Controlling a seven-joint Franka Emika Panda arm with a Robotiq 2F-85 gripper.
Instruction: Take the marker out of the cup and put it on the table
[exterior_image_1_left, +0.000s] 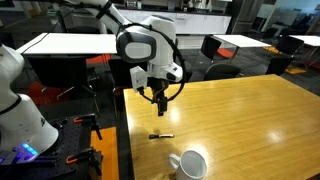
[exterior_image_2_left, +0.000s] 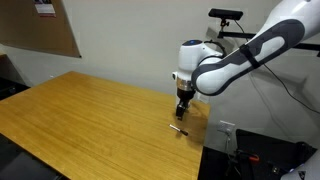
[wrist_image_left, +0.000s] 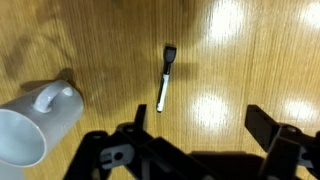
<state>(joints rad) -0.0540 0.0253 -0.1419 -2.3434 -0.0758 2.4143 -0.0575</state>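
Both exterior views look down across the table (exterior_image_1_left: 250, 110) (exterior_image_2_left: 80, 110) from different sides, not close. The wrist view looks straight down, close. All show the marker (wrist_image_left: 165, 78) (exterior_image_1_left: 161, 134) (exterior_image_2_left: 178, 129).

The glossy yellow worktop (exterior_image_1_left: 250, 120) carried two things near its edge beside the robot: the dark marker (exterior_image_1_left: 161, 135) lay flat, and the white cup (exterior_image_1_left: 189, 164) rested nearby, not touching it.

The marker (wrist_image_left: 165, 78) lies flat on the glossy honey-yellow wooden table (wrist_image_left: 260, 60). It is a thin stick, dark at one end and pale at the other. The white cup (wrist_image_left: 35, 125) rests on the same tabletop near it, not touching, its greyish inside empty.
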